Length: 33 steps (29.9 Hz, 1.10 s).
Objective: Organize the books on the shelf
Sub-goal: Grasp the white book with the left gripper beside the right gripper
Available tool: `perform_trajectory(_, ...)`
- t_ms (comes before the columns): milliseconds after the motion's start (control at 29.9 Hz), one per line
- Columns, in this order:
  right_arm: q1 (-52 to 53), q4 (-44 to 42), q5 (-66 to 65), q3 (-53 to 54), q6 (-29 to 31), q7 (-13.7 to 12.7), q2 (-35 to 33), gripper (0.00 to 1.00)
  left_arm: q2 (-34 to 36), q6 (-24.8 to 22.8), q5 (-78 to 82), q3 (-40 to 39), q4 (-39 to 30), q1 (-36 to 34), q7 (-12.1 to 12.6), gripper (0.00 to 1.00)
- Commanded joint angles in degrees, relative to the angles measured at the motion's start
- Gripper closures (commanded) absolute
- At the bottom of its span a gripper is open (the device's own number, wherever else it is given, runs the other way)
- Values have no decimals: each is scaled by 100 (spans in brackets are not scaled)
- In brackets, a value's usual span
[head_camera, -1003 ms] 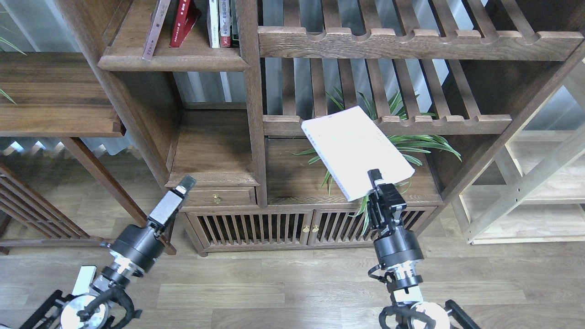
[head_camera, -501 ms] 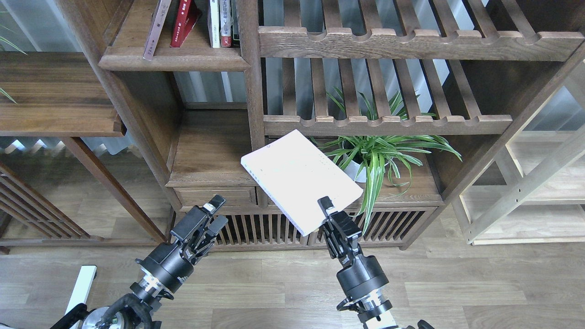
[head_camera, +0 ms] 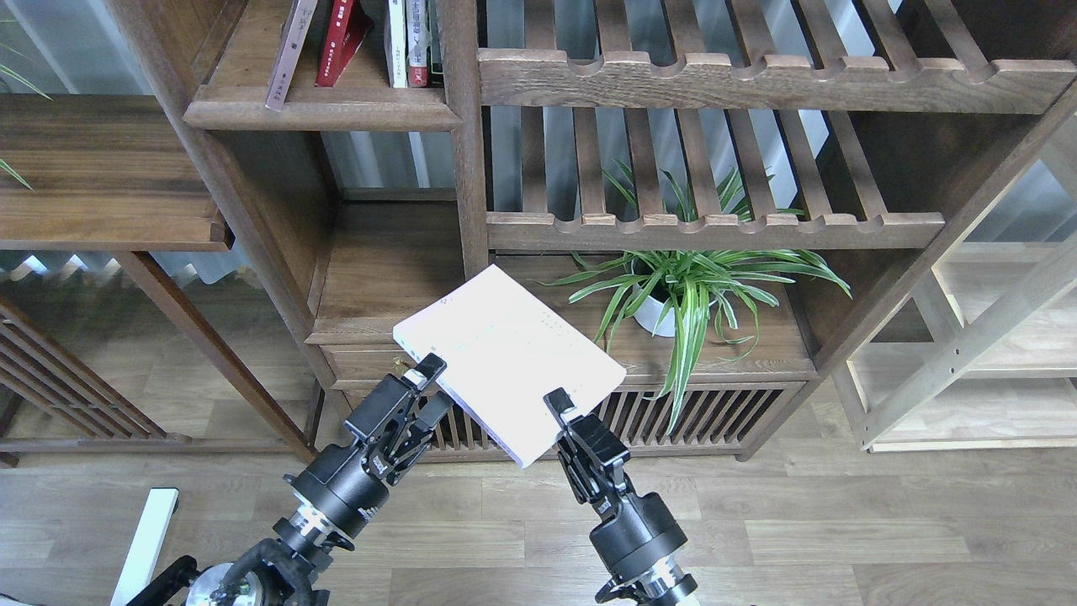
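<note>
Right hand [head_camera: 562,410] clamped on pale book's [head_camera: 505,358] near edge; left hand [head_camera: 433,387] alongside.

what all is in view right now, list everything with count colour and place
pale book: one, lavender-white, held tilted in front of the low cabinet, centre
shelf: one dark-brown board, upper left
books on the shelf: about five showing, grey-brown and red leaning, white and red-spined upright
slatted racks: two, dark brown, upper right
potted plant: one, green leaves, white pot, under the lower rack
low cabinet: one, dark brown, brass-knob drawer, slatted doors
pine frame: one, light wood, far right
floor: grey-brown planks
left gripper: black, fingers at the book's left edge
right gripper: black, fingers clamped on the book's near corner
</note>
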Motion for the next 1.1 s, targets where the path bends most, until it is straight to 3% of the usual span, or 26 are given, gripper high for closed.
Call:
perform_trajectory(0,-5,-8,-5,-65,4,0,0,74,-110,0,8,1,26,-4,37,9)
perform_trajectory(267,-5,-8,-5,-145,13,0,0,74,-207,0,-1,-16,0,5,292,28)
perform_trajectory(602,-5,-8,-5,-136,13,0,0,73,-233,0,-10,-86,52,84,415,73)
perform_trajectory(902,-5,-8,-14,-136,30,0,0,73,-198,0,-247,-113,44,84,424,91)
perform_trajectory(1070,-14,-17,-22,-84,39,0,0,71,-207,0,-230,-139,26,75,424,96)
